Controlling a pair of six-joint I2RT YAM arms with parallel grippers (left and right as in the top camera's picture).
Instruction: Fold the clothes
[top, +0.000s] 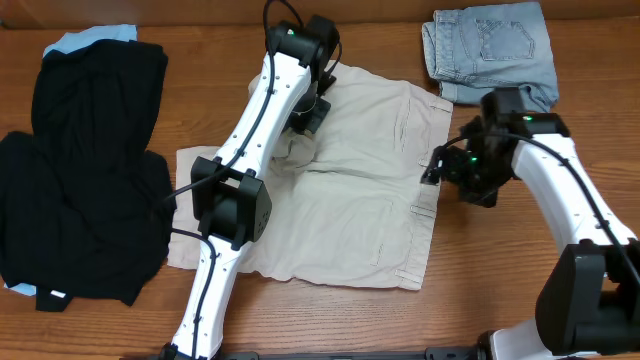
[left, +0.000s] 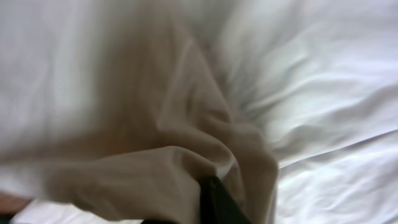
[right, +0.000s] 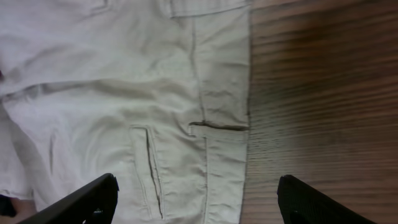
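Bunched shorts (left: 186, 155) crowd left jaws, grip unclear; side edge (right: 224, 81) between wide right jaws.

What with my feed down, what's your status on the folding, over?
Left gripper buried in bunched fabric, jaws partly seen; right gripper open over side edge. Pale beige cotton shorts spread out, unfolded. Black garments and light-blue denim shorts alongside, not covering them.

A wooden table (top: 340, 320) with warm brown, streaky grain fills the view under soft, even light that casts only faint shadows. Black garments (top: 85, 170) are heaped along its left edge over a light-blue cloth (top: 90, 38). Folded denim shorts (top: 495, 45) lie toward its far right corner.
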